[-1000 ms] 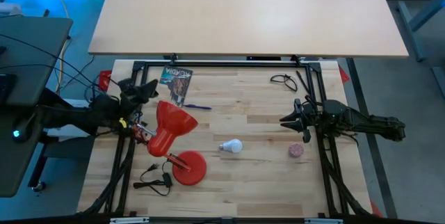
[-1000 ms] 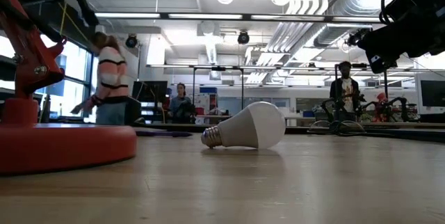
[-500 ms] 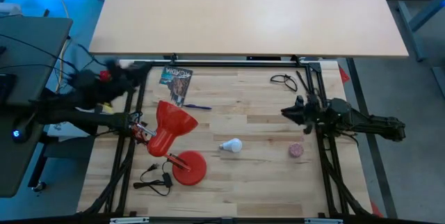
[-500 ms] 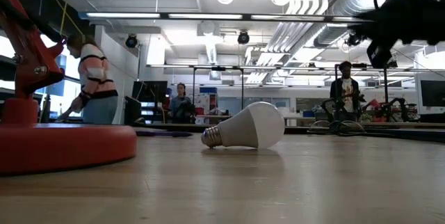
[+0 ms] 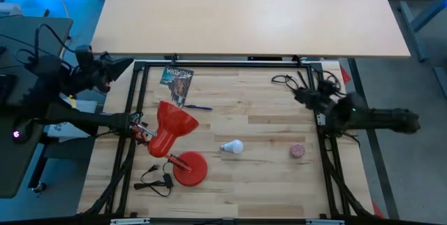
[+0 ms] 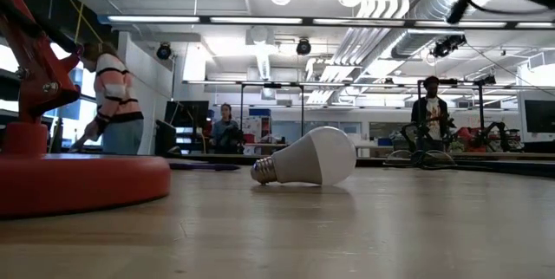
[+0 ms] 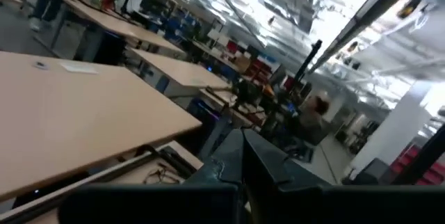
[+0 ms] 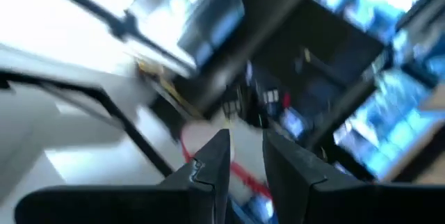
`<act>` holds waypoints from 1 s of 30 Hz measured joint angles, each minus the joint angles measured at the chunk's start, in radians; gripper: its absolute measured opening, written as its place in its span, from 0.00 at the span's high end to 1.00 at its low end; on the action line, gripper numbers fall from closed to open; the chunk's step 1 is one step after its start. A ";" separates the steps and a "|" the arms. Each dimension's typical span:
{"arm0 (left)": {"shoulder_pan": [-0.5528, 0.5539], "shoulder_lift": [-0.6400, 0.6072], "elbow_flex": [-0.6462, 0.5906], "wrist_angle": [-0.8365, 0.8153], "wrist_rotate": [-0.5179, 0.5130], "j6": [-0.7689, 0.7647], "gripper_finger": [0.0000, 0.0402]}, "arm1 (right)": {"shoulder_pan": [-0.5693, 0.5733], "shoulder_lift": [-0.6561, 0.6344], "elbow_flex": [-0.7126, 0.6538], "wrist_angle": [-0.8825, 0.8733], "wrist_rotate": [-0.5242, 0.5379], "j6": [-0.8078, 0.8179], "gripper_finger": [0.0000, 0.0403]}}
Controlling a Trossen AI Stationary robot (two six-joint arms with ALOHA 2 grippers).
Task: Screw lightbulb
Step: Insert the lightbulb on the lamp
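The wooden bench (image 5: 265, 176) takes up most of the overhead shot, with a second pale bench (image 5: 244, 15) at 12 o'clock beyond it. Biggest thing on the wood is the red lamp (image 5: 171, 133), lying over at roughly 9 o'clock from the middle, shade toward the centre, its round base (image 5: 190, 168) a bit toward 7 o'clock.

The left arm is pulled way out past the bench edge at about 10 o'clock. The left tool (image 5: 119, 65) is up there off the wood, and in its wrist cam the fingers (image 7: 261, 165) are pressed together with nothing between them.

The right arm sits along the 3 o'clock edge, and the right tool (image 5: 299, 96) points in from there. Its wrist cam shows the two fingers (image 8: 212, 158) with a narrow gap between them, and I don't see anything in it.

The lightbulb (image 5: 232, 146) is lying on its side near the middle of the bench, untouched, well apart from both tools. In the table-level view its screw base (image 6: 264, 171) points left.

Smaller stuff: a little pink ball (image 5: 298, 151) at 3 o'clock from the bulb, a black cable (image 5: 157, 180) by the lamp base, and a printed card (image 5: 177, 80) at 11 o'clock.

People (image 6: 111, 97) are standing around in the room behind.
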 joint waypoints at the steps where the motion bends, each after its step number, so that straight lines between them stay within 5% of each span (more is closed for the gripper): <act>1: 0.000 0.000 0.010 -0.019 0.000 0.000 1.00 | 0.015 0.078 0.057 -0.027 -0.023 -0.033 0.81; 7: 0.000 -0.007 0.075 -0.197 0.045 -0.014 1.00 | 0.076 0.472 0.413 -0.276 -0.207 -0.180 0.81; 15: 0.000 -0.008 0.122 -0.463 0.156 -0.119 1.00 | 0.065 0.766 0.839 -1.014 -0.355 -0.339 0.79; 18: 0.000 0.001 0.122 -0.652 0.336 -0.252 1.00 | 0.062 0.827 0.952 -1.208 -0.341 -0.411 0.80; 22: 0.000 0.036 0.120 -0.988 0.494 -0.385 1.00 | 0.061 0.845 1.027 -1.309 -0.242 -0.440 0.95; 30: 0.000 -0.014 -0.116 -0.977 0.828 -0.530 1.00 | 0.017 0.822 1.036 -1.459 -0.175 -0.410 0.99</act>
